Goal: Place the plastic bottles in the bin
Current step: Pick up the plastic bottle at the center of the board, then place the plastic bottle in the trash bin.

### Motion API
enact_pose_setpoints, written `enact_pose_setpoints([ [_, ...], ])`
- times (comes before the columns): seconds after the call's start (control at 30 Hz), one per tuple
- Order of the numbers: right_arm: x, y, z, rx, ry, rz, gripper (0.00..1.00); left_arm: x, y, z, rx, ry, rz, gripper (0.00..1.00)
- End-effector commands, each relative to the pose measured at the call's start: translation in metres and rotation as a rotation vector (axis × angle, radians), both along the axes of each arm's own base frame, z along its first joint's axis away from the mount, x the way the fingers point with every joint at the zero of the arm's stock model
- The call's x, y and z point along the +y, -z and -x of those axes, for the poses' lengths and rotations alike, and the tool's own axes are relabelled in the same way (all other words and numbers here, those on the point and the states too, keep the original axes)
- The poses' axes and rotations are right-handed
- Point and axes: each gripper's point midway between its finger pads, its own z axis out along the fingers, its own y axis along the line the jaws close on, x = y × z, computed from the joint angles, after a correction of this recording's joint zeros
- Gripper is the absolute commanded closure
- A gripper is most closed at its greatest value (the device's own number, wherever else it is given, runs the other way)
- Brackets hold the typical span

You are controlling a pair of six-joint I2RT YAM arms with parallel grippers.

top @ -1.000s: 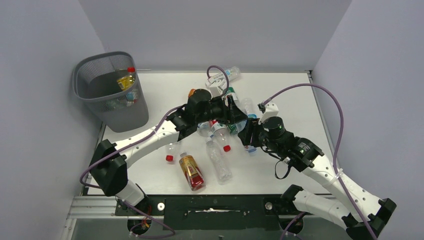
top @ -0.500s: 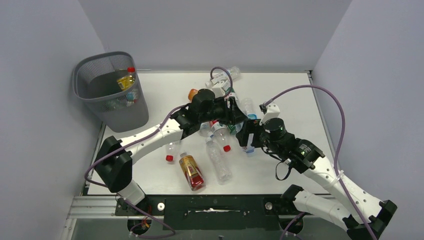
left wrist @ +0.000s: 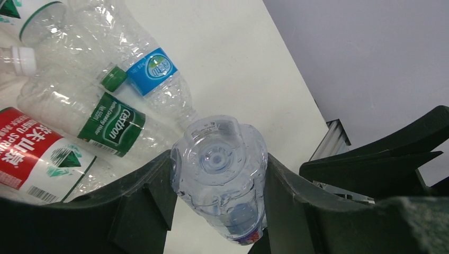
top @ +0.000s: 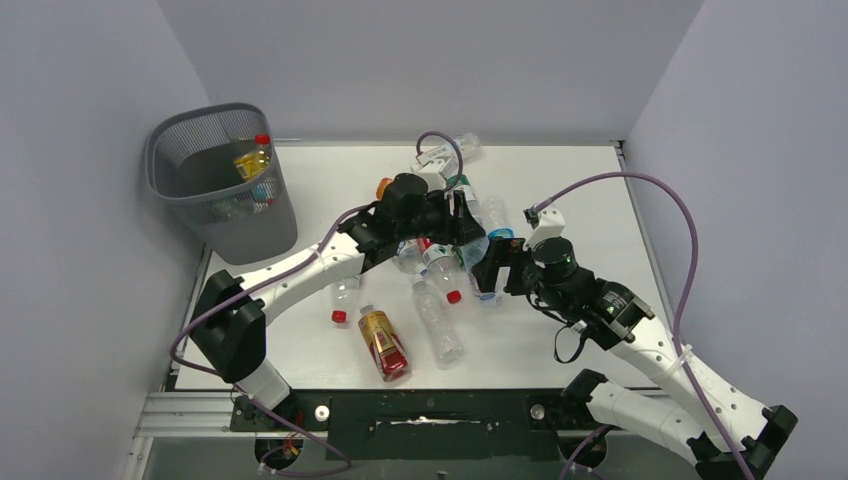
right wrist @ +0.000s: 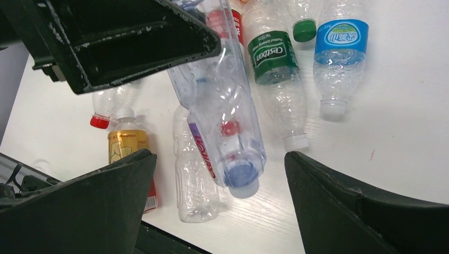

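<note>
One wire-mesh bin [top: 240,225] stands at the upper left of the frame, with one yellow bottle [top: 250,160] showing inside. Outside it are one green Cestbon-labelled bottle [right wrist: 275,58], one blue-labelled bottle [right wrist: 339,39], one amber bottle [top: 381,336] and one clear blue-capped bottle [right wrist: 227,132]. The pile's full total cannot be counted.

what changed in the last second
The right gripper opened fully, so its fingers now sit either side of the clear bottle hanging cap down from the left gripper, which barely shifted. The right gripper let go of the bottle, and the left one still holds it. The bin and the loose bottles stayed put.
</note>
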Motion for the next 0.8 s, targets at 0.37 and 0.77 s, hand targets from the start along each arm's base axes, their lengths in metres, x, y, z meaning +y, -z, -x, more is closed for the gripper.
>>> enact_pose_setpoints([
  [0.37, -0.019, -0.02, 0.003, -0.059, 0.079, -0.053, 0.01, 0.073, -0.072, -0.057, -0.163, -0.159, 0.008, 0.69],
  [0.77, -0.018, -0.008, 0.007, -0.033, 0.075, -0.065, 0.0, 0.111, -0.1, -0.072, -0.211, -0.225, -0.001, 0.69],
])
